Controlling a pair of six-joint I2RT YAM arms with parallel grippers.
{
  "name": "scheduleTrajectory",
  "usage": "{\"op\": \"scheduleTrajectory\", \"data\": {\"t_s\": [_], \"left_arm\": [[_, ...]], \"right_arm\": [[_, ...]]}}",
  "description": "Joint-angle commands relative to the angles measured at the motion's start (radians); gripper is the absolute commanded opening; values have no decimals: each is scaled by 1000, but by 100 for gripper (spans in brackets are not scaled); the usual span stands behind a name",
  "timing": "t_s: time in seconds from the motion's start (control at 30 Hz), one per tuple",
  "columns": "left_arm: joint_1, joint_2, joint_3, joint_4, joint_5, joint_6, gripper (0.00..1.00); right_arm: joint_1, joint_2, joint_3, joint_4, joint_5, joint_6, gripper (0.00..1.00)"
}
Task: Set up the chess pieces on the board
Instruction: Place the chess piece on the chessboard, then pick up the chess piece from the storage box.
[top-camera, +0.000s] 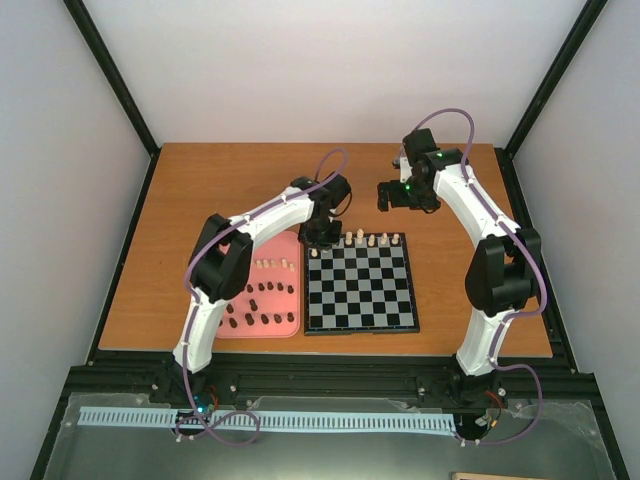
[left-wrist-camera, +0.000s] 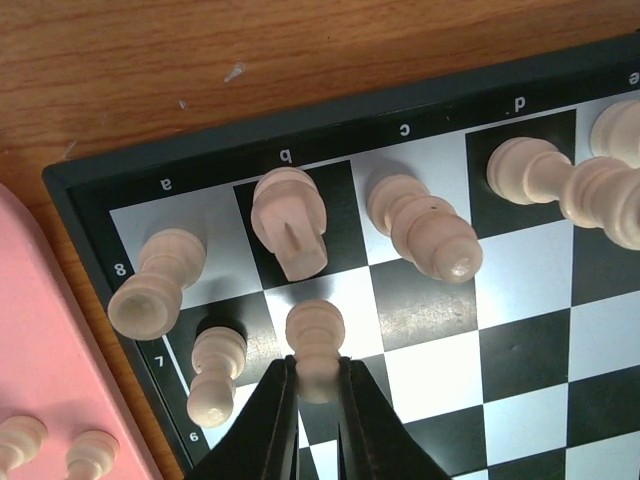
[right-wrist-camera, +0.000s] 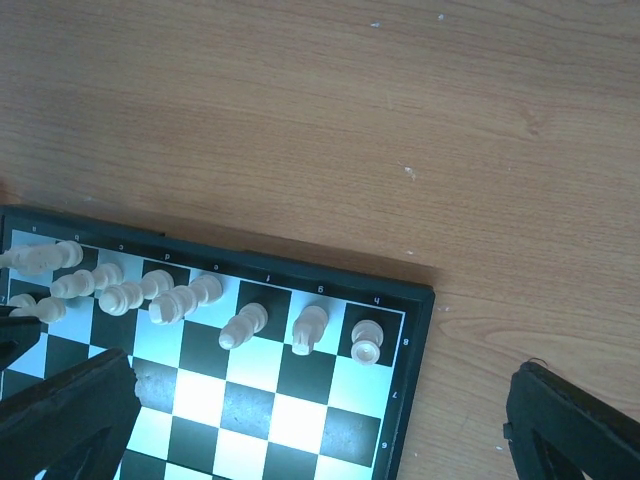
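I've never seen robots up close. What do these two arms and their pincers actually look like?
Both the left arm and right arm have white tubular segments joined by chunky black joints. A thin purple cable loops along each. Small green lights glow near the right wrist. The left gripper and right gripper each end in two black fingers.

Two cream pieces on the pink tray are cropped by the view's edges.

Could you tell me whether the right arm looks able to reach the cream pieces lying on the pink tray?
Probably not: the tray lies beyond the board, partly under the left arm, far from the right gripper.
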Motion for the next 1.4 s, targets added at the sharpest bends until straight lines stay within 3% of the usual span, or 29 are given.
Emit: {"op": "scheduleTrajectory", "data": {"t_s": [0.0,0.73,1.37], "left_arm": [[7,29,35,-19,5,19,6],[7,4,15,-4,30,15,22],[1,-126,-15,-44,46,15,33]], "right_arm": [[-9,6,9,10,-5,-2,100],[-10,-2,5,11,-12,-2,100],[-10,-7,2,13,-19,-2,100]]}}
